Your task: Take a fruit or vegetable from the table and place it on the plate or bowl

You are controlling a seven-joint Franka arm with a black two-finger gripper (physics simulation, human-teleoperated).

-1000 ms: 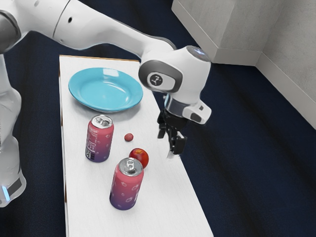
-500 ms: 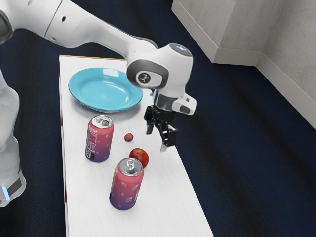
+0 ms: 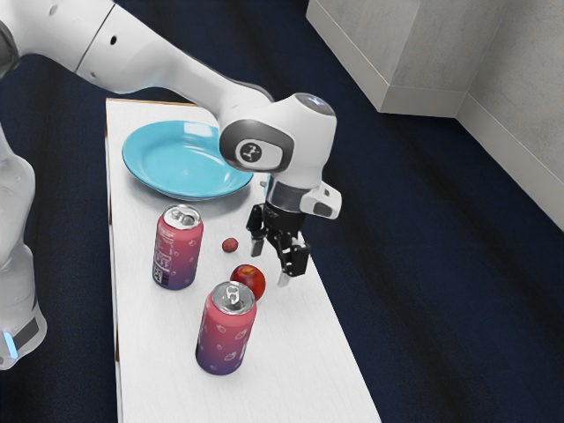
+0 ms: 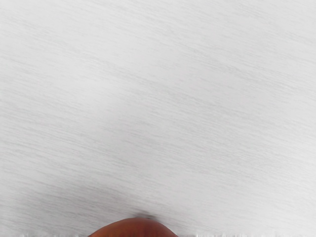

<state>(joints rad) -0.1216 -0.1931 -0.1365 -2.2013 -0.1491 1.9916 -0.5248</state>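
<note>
A red apple (image 3: 249, 279) lies on the white table (image 3: 291, 352) just behind a can. A small dark-red berry (image 3: 230, 244) rests a little beyond it, toward the blue plate (image 3: 185, 160) at the table's far end. My gripper (image 3: 270, 267) hangs open just above the table, close to the apple's right side in the exterior view, with nothing between its fingers. In the wrist view the apple's (image 4: 134, 228) rounded top peeks in at the lower edge over bare table (image 4: 158, 98).
Two pink-purple soda cans stand upright: one (image 3: 177, 248) left of the berry, one (image 3: 226, 329) in front of the apple. The table's right edge (image 3: 330, 304) runs close beside the gripper. A grey block (image 3: 423, 53) sits on the dark floor beyond.
My hand has moved toward the exterior view's left, from near the table's right edge to right beside the apple. The fruit, cans and plate have stayed put.
</note>
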